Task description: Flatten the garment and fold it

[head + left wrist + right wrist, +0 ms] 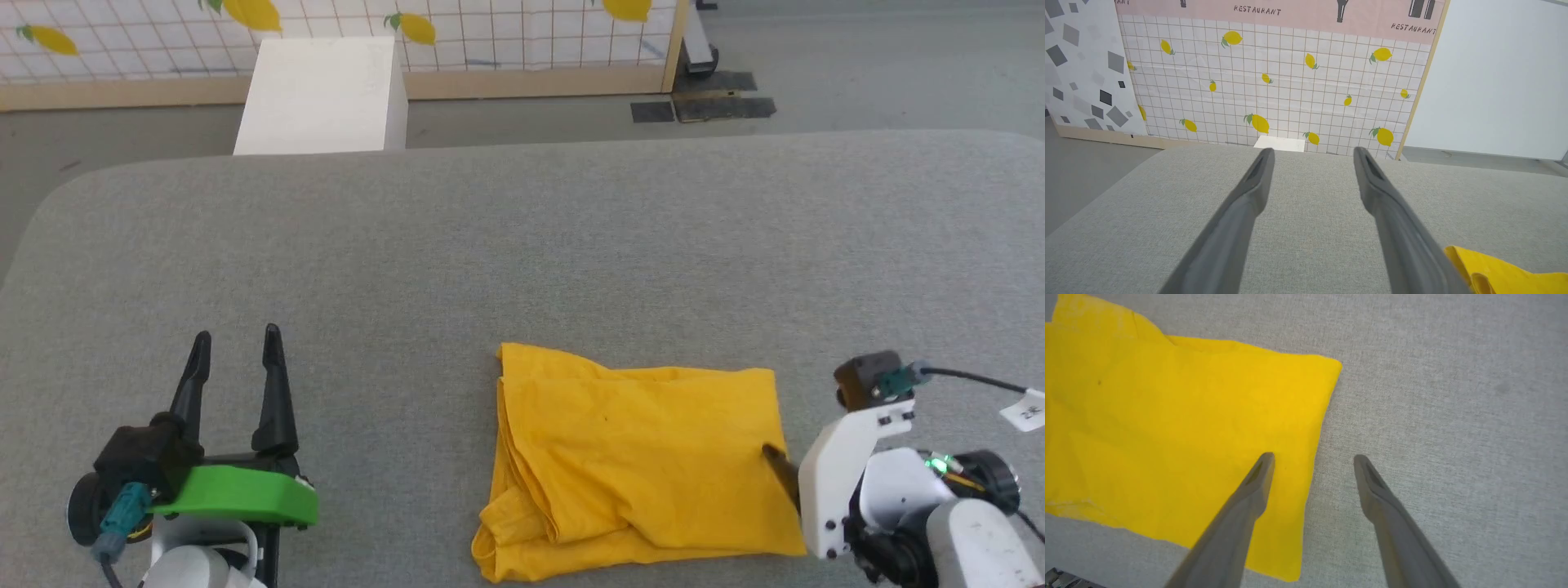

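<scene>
- we found the yellow t-shirt lying on the grey fabric-covered table, toward the near edge and right of centre, already gathered into a compact rectangle with only plain yellow facing up.
- along its left edge we could see several layers stacked, so we judged the flattening and the main folds as done.
- the near left corner looked bunched and a few soft creases ran across the top; we read that as the untidy part left, if anything was left at all.
- our right gripper was at the shirt's right edge, its fingers apart and holding nothing. in the right wrist view one finger lay over the cloth and the other over bare table, and we could not tell whether that finger touched the cloth.
- our left gripper sat well apart from the shirt, off to its left, fingers spread and empty, pointing away across the table.
- we judged the task near its end: what remained was perhaps a last smoothing or squaring of that corner, or one more fold if a smaller bundle was wanted. the pictures could not settle which.
</scene>
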